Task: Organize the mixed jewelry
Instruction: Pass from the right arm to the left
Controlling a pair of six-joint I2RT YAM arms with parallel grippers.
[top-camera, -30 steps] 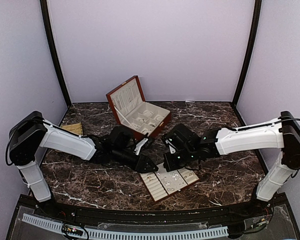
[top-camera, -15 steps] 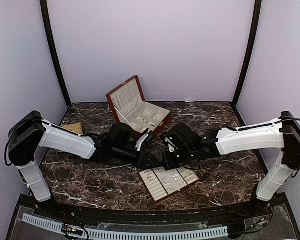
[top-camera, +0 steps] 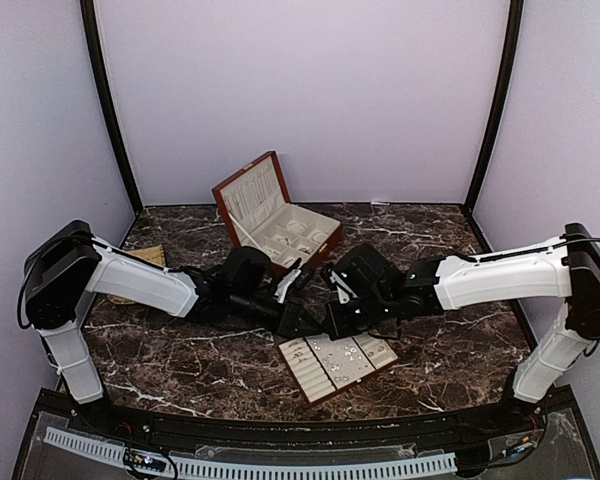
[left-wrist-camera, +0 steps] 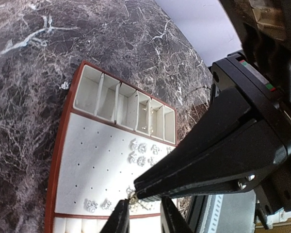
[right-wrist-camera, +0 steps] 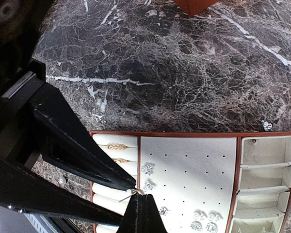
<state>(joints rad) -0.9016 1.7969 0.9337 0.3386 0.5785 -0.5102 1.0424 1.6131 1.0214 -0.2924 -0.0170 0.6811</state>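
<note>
Just over tray (left-wrist-camera: 87,155), R gripper (right-wrist-camera: 139,200) is pinched tight on a tiny silver piece (right-wrist-camera: 135,192); L gripper (left-wrist-camera: 143,216), partly spread, flanks it, prob. for a handover to regrip

The whole tabletop (top-camera: 160,350) is viewed from high above and behind the arm bases, facing the back wall. Both wrist views are taken close up, aimed steeply down at the slotted tray (top-camera: 338,362) near the tabletop's front edge. The tray, the left pincer (left-wrist-camera: 144,216) and the right pincer (right-wrist-camera: 142,206) are shared by all three views.
</note>
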